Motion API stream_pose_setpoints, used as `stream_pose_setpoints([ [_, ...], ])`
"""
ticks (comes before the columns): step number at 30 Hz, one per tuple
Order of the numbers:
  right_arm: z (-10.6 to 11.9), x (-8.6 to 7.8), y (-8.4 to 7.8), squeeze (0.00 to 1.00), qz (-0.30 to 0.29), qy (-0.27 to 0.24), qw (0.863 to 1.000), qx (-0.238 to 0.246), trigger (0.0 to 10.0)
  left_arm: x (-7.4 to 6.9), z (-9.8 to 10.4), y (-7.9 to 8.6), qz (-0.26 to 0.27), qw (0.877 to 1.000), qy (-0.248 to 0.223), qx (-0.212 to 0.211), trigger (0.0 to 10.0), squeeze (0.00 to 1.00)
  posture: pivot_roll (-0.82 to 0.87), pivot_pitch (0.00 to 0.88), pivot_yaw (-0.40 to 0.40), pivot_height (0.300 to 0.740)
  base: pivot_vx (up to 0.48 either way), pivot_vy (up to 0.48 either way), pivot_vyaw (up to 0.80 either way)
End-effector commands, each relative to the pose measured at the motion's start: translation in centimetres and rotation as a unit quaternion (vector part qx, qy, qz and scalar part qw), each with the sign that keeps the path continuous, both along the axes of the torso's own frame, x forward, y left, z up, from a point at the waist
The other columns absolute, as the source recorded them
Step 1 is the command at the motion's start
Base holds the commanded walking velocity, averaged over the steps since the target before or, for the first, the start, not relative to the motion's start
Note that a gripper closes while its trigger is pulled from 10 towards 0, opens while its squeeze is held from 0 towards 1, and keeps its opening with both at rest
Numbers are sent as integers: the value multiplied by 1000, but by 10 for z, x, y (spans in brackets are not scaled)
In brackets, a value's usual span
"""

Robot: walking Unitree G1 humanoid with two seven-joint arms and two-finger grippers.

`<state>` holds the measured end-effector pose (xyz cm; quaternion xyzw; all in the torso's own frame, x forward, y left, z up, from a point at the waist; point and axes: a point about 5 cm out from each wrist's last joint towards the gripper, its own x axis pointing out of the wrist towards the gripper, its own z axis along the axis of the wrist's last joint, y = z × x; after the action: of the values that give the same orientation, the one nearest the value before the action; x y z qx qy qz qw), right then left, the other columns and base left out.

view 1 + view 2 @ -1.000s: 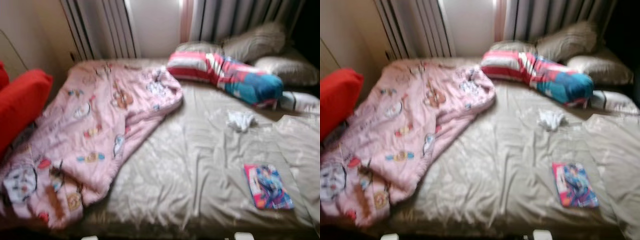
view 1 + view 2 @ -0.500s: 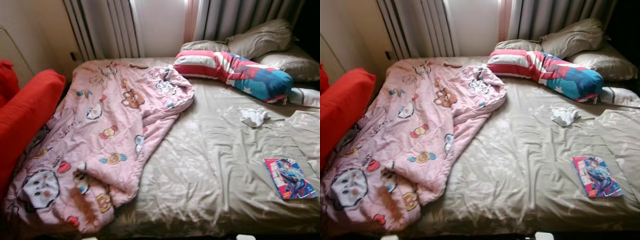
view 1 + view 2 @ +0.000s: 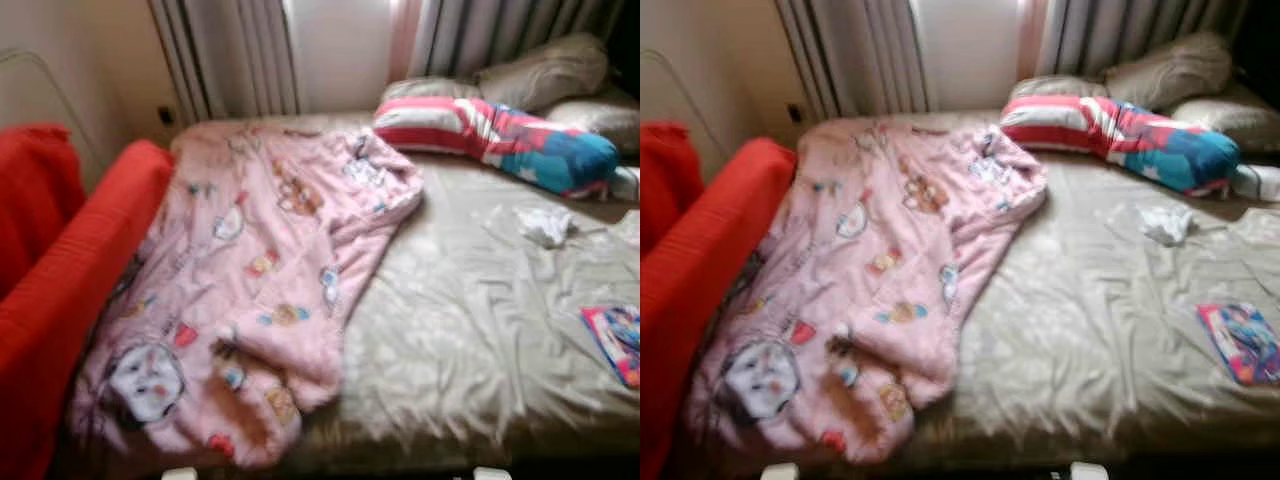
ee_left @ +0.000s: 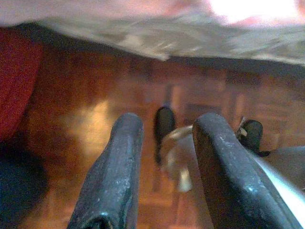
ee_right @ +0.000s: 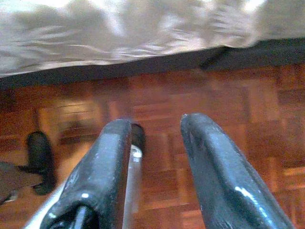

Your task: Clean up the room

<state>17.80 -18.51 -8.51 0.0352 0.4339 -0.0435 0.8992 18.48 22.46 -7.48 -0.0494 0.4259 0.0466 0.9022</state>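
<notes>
A crumpled pink cartoon-print blanket (image 3: 260, 280) lies over the left half of the bed, hanging off its near edge. On the beige sheet (image 3: 470, 330) lie a white crumpled cloth (image 3: 545, 224) and a colourful book (image 3: 618, 340) at the right. A striped red, white and blue bolster (image 3: 500, 142) rests by the beige pillows (image 3: 545, 80). My left gripper (image 4: 164, 138) hangs open over the wooden floor, nothing between its fingers. My right gripper (image 5: 155, 138) hangs open over the floor too, below the bed's edge.
A red sofa or cushion (image 3: 55, 290) stands close on the left, against the bed's side. Curtains (image 3: 240, 55) and a bright window lie behind the bed. Parquet floor (image 5: 190, 100) runs under the bed's near edge.
The whole picture has shifted right and blurred, so the camera has turned left: more red sofa shows, and the book sits at the right edge. Nothing on the bed has moved.
</notes>
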Motion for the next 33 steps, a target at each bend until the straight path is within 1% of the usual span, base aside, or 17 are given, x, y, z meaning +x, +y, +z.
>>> stream_pose_setpoints([
  [1, -1, -3, -5, 0, -5, 7, 1000, -3, 10000, -15, -8, -1, 0, 1000, 27, -2, 10000, 0, -61, 161, 38, 740, 0, 0, 800],
  [18, 0, -2, -6, 0, -14, 3, 1000, 2, 10000, -15, -8, -2, -4, 1000, 26, -1, 10000, 0, -61, 137, 36, 740, 0, 0, 800],
  [21, 0, -2, -7, 0, -16, 3, 1000, 2, 10000, -15, -8, -2, -4, 1000, 26, -2, 10000, 0, -61, 136, 35, 740, 0, 0, 548],
  [33, 2, 2, -10, 0, -42, -9, 999, 11, 10000, -14, -8, -3, -1, 1000, 27, -5, 10000, 0, -59, 146, 31, 740, 0, 0, 0],
])
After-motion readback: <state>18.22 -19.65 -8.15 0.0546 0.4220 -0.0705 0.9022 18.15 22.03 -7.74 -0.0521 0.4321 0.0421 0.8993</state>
